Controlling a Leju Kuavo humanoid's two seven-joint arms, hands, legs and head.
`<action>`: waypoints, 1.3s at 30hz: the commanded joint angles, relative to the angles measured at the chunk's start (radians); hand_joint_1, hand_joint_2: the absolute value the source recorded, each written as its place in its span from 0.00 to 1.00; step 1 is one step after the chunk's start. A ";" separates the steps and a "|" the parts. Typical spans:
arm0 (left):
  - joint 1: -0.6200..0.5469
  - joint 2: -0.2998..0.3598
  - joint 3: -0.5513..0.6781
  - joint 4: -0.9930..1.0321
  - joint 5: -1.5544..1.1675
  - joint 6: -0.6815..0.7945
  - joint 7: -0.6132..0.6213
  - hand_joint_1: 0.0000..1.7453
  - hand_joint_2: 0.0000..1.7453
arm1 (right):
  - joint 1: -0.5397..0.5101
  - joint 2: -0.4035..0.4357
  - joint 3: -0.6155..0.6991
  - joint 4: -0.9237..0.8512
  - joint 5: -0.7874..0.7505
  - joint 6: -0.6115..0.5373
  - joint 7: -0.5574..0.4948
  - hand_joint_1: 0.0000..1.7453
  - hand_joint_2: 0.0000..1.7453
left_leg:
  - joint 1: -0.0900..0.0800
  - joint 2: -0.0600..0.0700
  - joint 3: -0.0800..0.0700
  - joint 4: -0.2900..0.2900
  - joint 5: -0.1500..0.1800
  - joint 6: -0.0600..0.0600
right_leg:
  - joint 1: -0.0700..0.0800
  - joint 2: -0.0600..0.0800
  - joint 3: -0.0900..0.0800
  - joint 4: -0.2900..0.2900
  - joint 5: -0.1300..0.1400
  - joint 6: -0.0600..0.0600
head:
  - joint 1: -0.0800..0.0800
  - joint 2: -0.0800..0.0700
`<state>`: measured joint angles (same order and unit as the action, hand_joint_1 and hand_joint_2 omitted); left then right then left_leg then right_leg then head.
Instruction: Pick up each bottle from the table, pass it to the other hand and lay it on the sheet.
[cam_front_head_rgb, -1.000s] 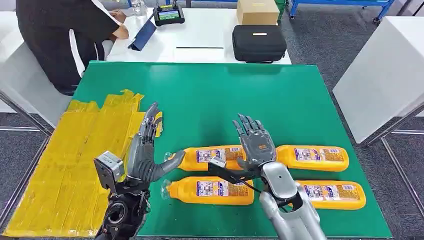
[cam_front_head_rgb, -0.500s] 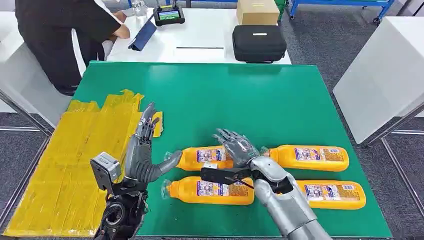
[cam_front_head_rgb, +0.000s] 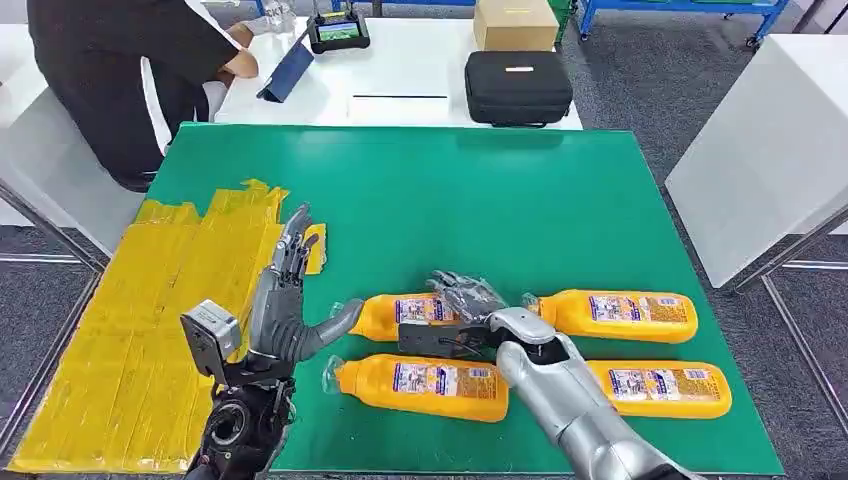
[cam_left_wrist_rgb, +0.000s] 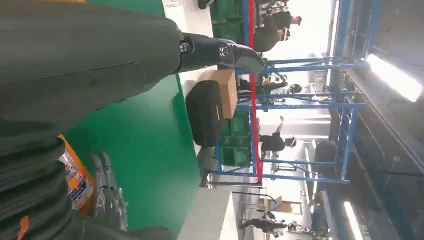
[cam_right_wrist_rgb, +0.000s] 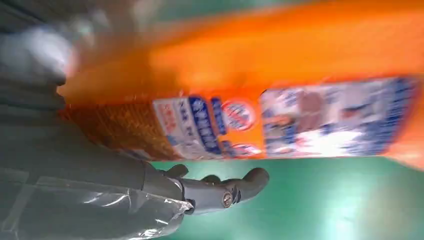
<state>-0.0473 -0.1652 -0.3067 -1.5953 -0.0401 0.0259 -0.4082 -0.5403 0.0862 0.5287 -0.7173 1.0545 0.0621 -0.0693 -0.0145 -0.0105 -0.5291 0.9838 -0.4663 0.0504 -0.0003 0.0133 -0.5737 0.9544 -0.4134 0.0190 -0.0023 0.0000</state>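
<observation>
Four orange bottles lie on the green table (cam_front_head_rgb: 450, 190) in two rows. My right hand (cam_front_head_rgb: 465, 298) is lowered onto the upper left bottle (cam_front_head_rgb: 395, 313), fingers spread over its top. In the right wrist view that bottle (cam_right_wrist_rgb: 280, 100) is very close and blurred, and the thumb (cam_right_wrist_rgb: 220, 192) is still apart from it. The other bottles lie at upper right (cam_front_head_rgb: 620, 315), lower left (cam_front_head_rgb: 420, 380) and lower right (cam_front_head_rgb: 665, 388). My left hand (cam_front_head_rgb: 285, 310) is held upright and open at the edge of the yellow sheet (cam_front_head_rgb: 150, 320), holding nothing.
A person (cam_front_head_rgb: 120, 70) in dark clothes leans at the white table beyond the far left corner. A black case (cam_front_head_rgb: 518, 85) and a cardboard box (cam_front_head_rgb: 515, 22) stand on that table. Another white table (cam_front_head_rgb: 760, 150) is on the right.
My right hand has tipped forward and come down from an upright pose onto the upper left bottle. The left hand has hardly moved.
</observation>
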 joint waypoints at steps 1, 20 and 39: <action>-0.013 0.004 0.020 0.049 0.008 0.006 0.001 0.00 1.00 | -0.045 0.020 0.026 0.206 0.063 -0.071 0.107 0.96 1.00 | 0.001 0.000 0.004 -0.002 0.000 -0.004 | 0.000 -0.002 0.005 -0.002 -0.001 0.000 | 0.000 0.000; 0.045 0.000 -0.019 0.029 -0.023 0.015 -0.003 0.00 1.00 | 0.239 0.032 -0.252 -0.349 -0.037 -0.554 0.027 1.00 1.00 | 0.000 -0.002 0.005 -0.001 -0.002 -0.005 | 0.001 -0.004 0.006 0.000 -0.003 0.000 | 0.000 0.000; -0.052 0.041 -0.103 0.108 0.005 0.013 0.017 0.00 1.00 | 0.382 0.077 -0.351 -0.542 -1.040 -0.333 -0.457 1.00 1.00 | 0.000 -0.001 -0.003 -0.001 0.000 -0.003 | 0.000 -0.003 -0.003 0.000 0.000 0.000 | 0.000 0.000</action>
<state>-0.0388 -0.1575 -0.3696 -1.5770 -0.0412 0.0412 -0.3967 -0.1338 0.1678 0.1724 -1.2802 0.0278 -0.2939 -0.5222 -0.0150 -0.0109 -0.5332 0.9838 -0.4663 0.0503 -0.0006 0.0119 -0.5780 0.9546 -0.4133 0.0189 -0.0023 0.0000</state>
